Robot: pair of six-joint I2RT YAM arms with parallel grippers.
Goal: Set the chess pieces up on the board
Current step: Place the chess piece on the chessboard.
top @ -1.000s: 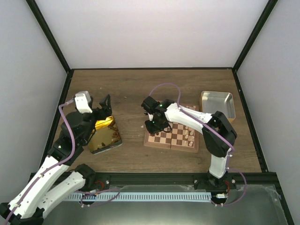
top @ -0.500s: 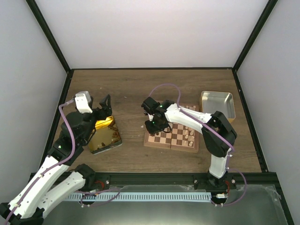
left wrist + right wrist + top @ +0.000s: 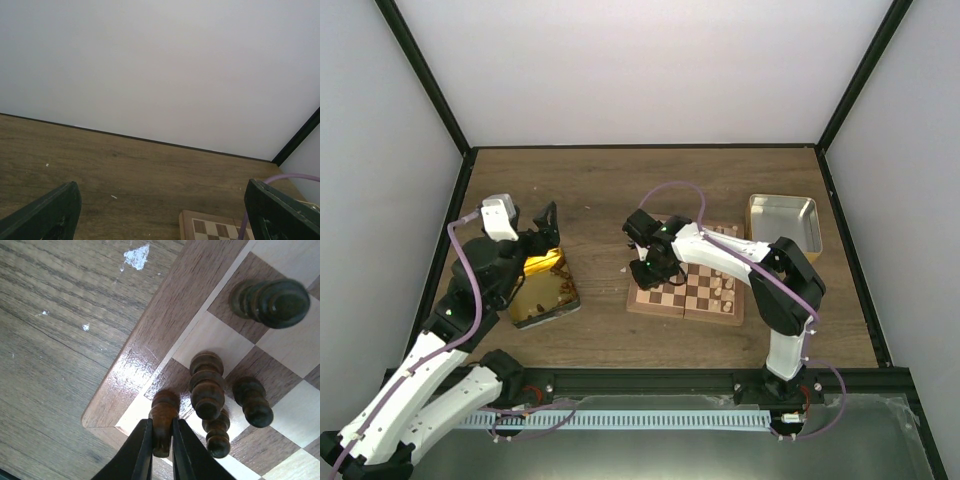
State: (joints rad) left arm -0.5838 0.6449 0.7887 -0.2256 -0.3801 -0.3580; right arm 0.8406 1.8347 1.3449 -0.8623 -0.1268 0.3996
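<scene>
White walls (image 3: 640, 70) and black frame posts (image 3: 425, 85) box in the wooden desk (image 3: 600, 190), which runs back to the far wall. On the left, the left tool (image 3: 542, 228) hangs above the desk near the left edge with its fingers (image 3: 50, 215) spread wide apart and nothing between them; its wrist view looks over the wood toward the far wall. Just beneath and in front of it lies the gold tin (image 3: 545, 290), with a few small dark shapes inside, too small to make out. A strip of desk separates that tin from the board (image 3: 695, 292), which lies right of centre. The right tool (image 3: 642, 268) reaches over the board's left edge, clamped on a dark brown piece (image 3: 162, 417) that stands upright at the dark square next to the corner square; whether its base touches the square cannot be told. Other dark pieces (image 3: 207, 387) stand close by on neighbouring squares, and pale pieces (image 3: 725, 285) sit toward the board's right side. Beyond the board's far right corner rests the silver tin (image 3: 785, 222), near the desk's right edge.
</scene>
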